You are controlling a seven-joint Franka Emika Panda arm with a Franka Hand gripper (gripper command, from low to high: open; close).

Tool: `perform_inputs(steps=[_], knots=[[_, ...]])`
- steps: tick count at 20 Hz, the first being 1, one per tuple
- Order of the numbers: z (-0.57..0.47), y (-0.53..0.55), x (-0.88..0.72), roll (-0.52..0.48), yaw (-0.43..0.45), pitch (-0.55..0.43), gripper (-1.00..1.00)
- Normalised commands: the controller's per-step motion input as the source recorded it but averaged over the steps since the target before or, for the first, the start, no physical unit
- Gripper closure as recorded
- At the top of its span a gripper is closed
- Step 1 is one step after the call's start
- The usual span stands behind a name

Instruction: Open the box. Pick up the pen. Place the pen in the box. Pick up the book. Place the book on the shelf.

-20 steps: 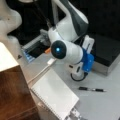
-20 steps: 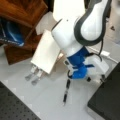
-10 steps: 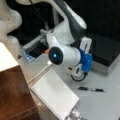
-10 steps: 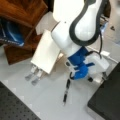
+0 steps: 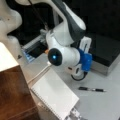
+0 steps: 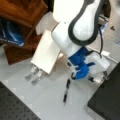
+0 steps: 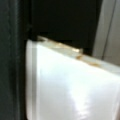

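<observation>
Clearly the box [image 5: 106, 51] is the thing in hand: it lies shut, its black lid flat, at the counter [image 5: 100, 107] edge on a front view's right. We judge it stiff and rather heavy, with metal sides that may slip. The lid is lighter and best taken at its free edge, not by the flat top. We cannot find a tab on it.

The pen [image 5: 92, 89] lies loose on the counter just beside the box, between it and the book [image 5: 55, 95]. The book rests by the shelf [image 5: 12, 95], at the counter's opposite edge.

The claw [image 6: 103, 75] hangs low at the box's edge, near the corner of the lid. It is released, and it carries nothing that we can see. The arm [image 5: 67, 30] is bent over the counter, with its wrist turned down toward the box.
</observation>
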Motion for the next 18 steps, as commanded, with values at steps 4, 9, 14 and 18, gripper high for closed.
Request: perform_inputs(steps=[4,9,14,18], knots=[[-0.02,0.17,-0.27,0.157,-0.166,-0.102,-1.00],[-0.02,0.12,-0.32,0.097,-0.174,-0.088,-1.00],[0.01,0.13,-0.30,0.049,-0.181,-0.085,1.00],[0.02,0.15,-0.26,0.010,-0.188,-0.075,1.00]])
